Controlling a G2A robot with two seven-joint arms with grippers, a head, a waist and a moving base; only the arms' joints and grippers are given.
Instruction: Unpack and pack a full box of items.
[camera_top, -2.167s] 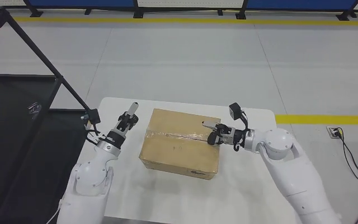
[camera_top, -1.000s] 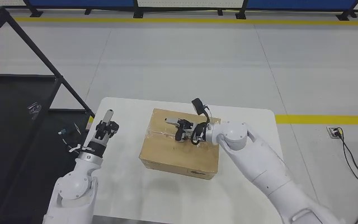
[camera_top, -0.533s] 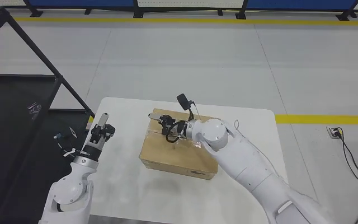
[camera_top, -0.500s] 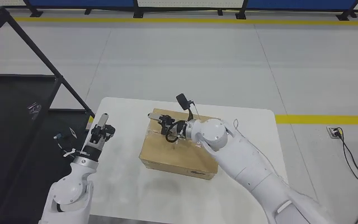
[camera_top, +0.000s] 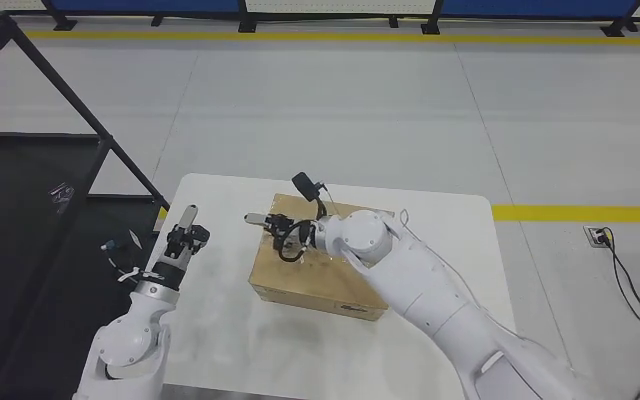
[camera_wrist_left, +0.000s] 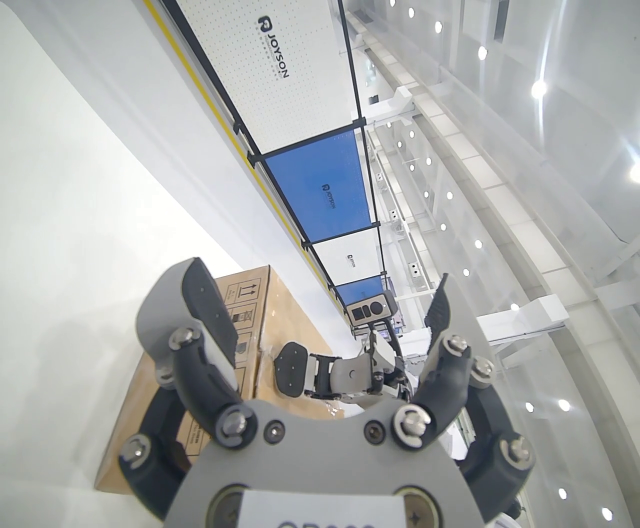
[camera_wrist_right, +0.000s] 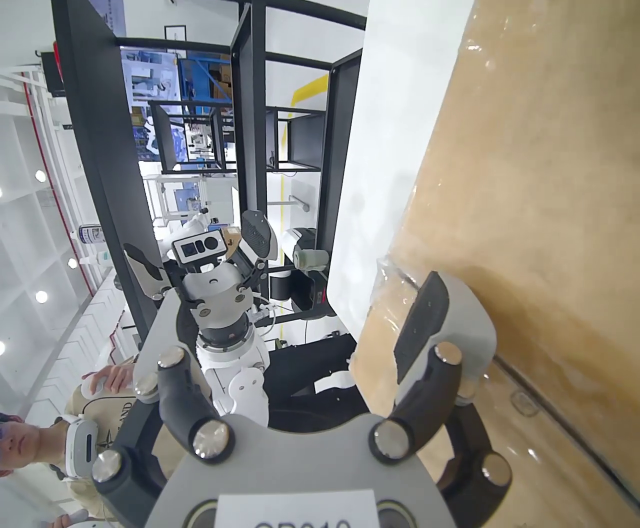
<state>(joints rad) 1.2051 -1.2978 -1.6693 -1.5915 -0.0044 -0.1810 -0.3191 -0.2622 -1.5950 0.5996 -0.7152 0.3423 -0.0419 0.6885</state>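
box (camera_top: 325, 268) of brown cardboard, shut, with clear tape (camera_wrist_right: 390, 295) along its top seam, sits in the middle of the white desk (camera_top: 440, 320). the right claw (camera_top: 262, 223) is at the box's top left edge, where the seam ends; it is spread wide and holds nothing, with one finger (camera_wrist_right: 430, 315) close against the taped cardboard and the other out past the edge. the left claw (camera_top: 187, 222) is over the desk's left side, apart from the box - spread as well, with nothing between its fingers.
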